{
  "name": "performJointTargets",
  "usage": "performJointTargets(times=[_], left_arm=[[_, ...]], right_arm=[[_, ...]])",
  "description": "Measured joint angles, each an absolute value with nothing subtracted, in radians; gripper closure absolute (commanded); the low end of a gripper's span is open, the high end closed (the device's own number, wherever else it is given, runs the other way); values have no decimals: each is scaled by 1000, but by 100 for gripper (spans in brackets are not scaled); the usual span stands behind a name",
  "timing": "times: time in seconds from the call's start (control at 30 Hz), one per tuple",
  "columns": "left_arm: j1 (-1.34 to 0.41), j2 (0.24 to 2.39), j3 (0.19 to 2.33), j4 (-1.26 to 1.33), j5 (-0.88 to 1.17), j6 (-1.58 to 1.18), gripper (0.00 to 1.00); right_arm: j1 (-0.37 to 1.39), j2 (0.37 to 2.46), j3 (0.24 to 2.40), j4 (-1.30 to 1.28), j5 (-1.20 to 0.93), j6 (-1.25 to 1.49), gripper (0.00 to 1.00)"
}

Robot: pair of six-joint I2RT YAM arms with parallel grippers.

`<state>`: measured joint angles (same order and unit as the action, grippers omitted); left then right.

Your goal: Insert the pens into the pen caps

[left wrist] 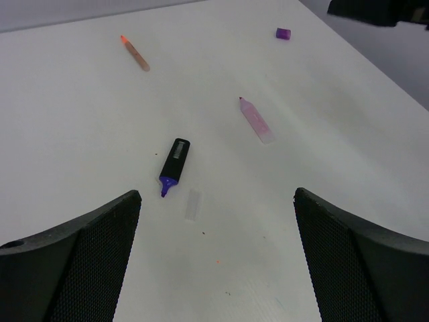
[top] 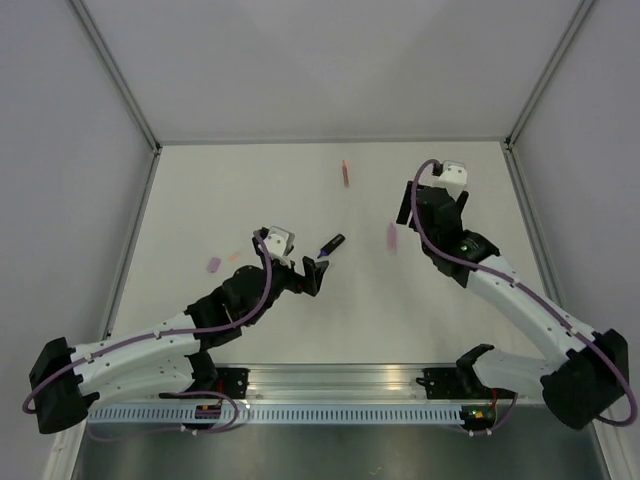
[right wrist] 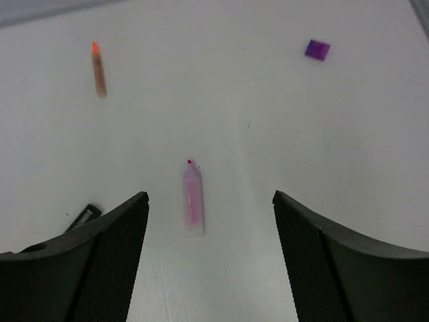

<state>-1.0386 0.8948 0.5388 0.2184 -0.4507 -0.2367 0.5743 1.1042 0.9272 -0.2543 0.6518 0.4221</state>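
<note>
The left gripper (left wrist: pixel 216 194) has its fingers spread wide and empty, near the black marker (left wrist: pixel 174 161). The right gripper (right wrist: pixel 210 195) is wide open and empty too, by the pink pen (right wrist: pixel 193 200).

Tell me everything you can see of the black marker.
The black marker is short and stubby, plastic-looking, with a pale label strip along its body and a bare purple tip, uncapped. It lies flat on the white table, just ahead of the open left gripper, tip towards it. Only the table touches it.
</note>
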Motion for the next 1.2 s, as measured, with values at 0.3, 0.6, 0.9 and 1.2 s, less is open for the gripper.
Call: performJointTargets(times=[0.3,0.6,0.9,1.2], left_arm=[[-1039,773,492,244,-500,-237,0],[-1039,753,470,264,-513,-237,0],[-1039,760,468,271,-516,-239,0],[-1039,797,468,298,-516,-246,0]], right_arm=[[411,1599,1068,-387,307,365,39],[397,1809,1171,-416,168,350,45],[396,1848,1177,-419,131,356,49],[396,1871,1182,-436,160,362,57]])
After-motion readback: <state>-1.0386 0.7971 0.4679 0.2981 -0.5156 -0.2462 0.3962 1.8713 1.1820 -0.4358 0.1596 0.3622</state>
